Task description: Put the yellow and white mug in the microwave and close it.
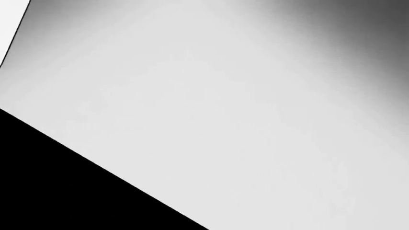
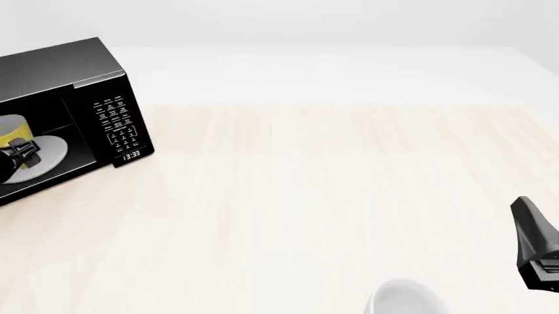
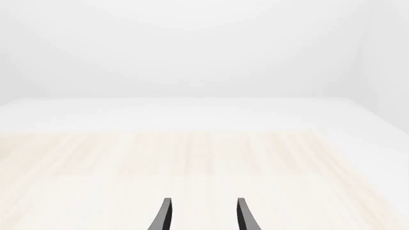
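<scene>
The black microwave (image 2: 112, 121) stands at the far left of the table with its inside showing. The yellow and white mug (image 2: 12, 131) sits in it on the white round plate (image 2: 51, 152), partly cut off by the picture's edge. A black part of my left gripper (image 2: 19, 156) is inside the microwave, right at the mug; its fingers are hidden. The left wrist view shows only a pale grey surface (image 1: 223, 120) and a black wedge. My right gripper (image 3: 203, 215) is open and empty, low at the right side of the table, also seen in the front view (image 2: 535, 241).
A plain white round cup (image 2: 404, 299) stands at the near edge of the table, left of my right gripper. The light wooden tabletop (image 2: 315, 183) stretches between the microwave and the right arm. A white wall is behind.
</scene>
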